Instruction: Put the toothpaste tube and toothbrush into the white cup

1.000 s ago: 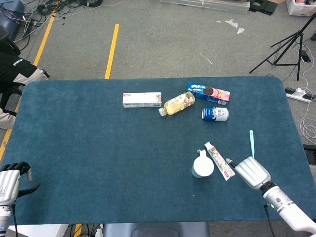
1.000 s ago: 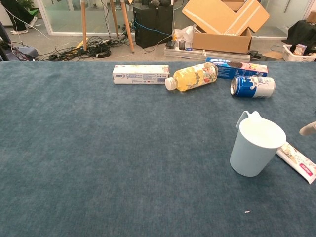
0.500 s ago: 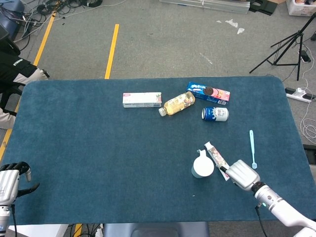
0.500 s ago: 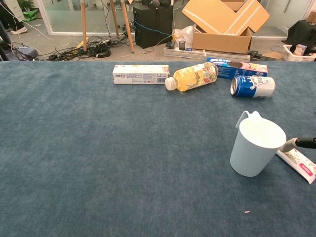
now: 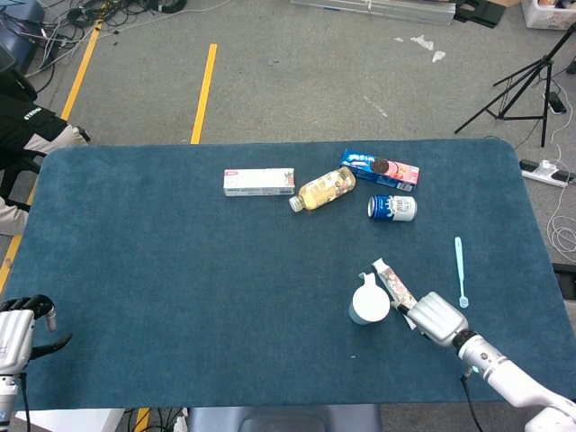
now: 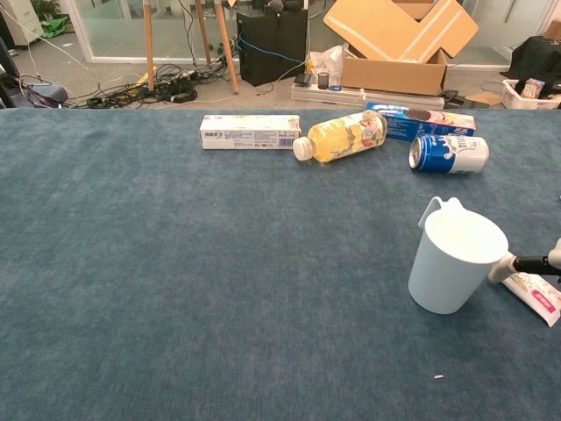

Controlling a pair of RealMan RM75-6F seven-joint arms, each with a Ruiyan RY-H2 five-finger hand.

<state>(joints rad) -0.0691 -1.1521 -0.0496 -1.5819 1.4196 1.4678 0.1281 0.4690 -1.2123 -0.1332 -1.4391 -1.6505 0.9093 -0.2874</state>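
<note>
The white cup (image 5: pixel 369 305) (image 6: pixel 455 260) stands upright at the front right of the blue table. Just right of it the toothpaste tube (image 5: pixel 391 279) (image 6: pixel 536 295) lies flat, slanting toward the front. My right hand (image 5: pixel 435 317) is over the tube's near end, and one fingertip (image 6: pixel 504 267) touches the tube beside the cup wall; the tube still lies on the cloth. The light blue toothbrush (image 5: pixel 460 269) lies further right, clear of the hand. My left hand (image 5: pixel 18 331) hangs at the front left corner, holding nothing.
At the back lie a toothpaste box (image 5: pixel 259 181), a yellow drink bottle (image 5: pixel 324 189) on its side, a blue cookie pack (image 5: pixel 380 168) and a blue can (image 5: pixel 392 208). The table's right edge (image 5: pixel 551 261) runs close to the toothbrush.
My right hand has slid left from beside the toothbrush onto the tube's near end, and its fingertip now reaches the tube by the cup. The left hand has not moved.
</note>
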